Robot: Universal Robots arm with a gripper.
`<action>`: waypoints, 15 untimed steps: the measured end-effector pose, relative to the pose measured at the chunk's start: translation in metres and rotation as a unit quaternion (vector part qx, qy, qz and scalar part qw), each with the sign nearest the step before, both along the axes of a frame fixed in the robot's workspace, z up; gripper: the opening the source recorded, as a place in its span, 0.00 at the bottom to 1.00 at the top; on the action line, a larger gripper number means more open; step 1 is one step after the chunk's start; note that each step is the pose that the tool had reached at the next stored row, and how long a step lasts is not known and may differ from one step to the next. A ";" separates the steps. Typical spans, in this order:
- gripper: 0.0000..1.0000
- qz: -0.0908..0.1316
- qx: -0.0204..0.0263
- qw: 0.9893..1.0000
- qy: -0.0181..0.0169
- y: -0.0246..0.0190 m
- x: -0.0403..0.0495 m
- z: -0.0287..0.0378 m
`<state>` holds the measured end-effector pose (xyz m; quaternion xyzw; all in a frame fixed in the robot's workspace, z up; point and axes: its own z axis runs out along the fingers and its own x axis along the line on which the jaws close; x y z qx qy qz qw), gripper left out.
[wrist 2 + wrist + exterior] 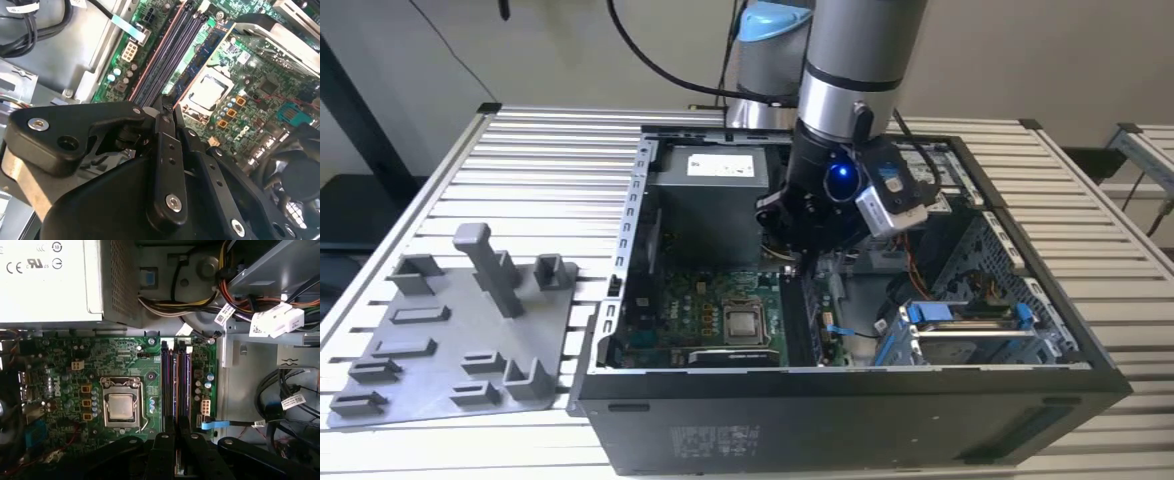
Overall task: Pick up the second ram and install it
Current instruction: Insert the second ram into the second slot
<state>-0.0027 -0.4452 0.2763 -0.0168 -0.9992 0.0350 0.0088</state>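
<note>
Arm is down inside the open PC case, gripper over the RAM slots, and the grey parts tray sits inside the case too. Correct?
Not quite. The grey parts tray lies outside the open PC case, on the slatted table at the exterior view's left. The gripper is over the RAM slots, as the first wrist view shows.

The arm reaches steeply down, its gripper low (jaws drawn close together).

Slatted metal table – plain pale wall behind.
</note>
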 end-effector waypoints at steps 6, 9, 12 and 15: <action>0.14 0.000 0.000 1.000 0.000 -0.0005 0.0000 -0.0107; 0.14 0.001 0.000 1.000 0.000 -0.0005 -0.0001 -0.0160; 0.14 0.001 0.000 1.000 0.000 -0.0005 -0.0006 -0.0215; 0.14 0.001 0.000 1.000 0.000 -0.0005 -0.0031 -0.0270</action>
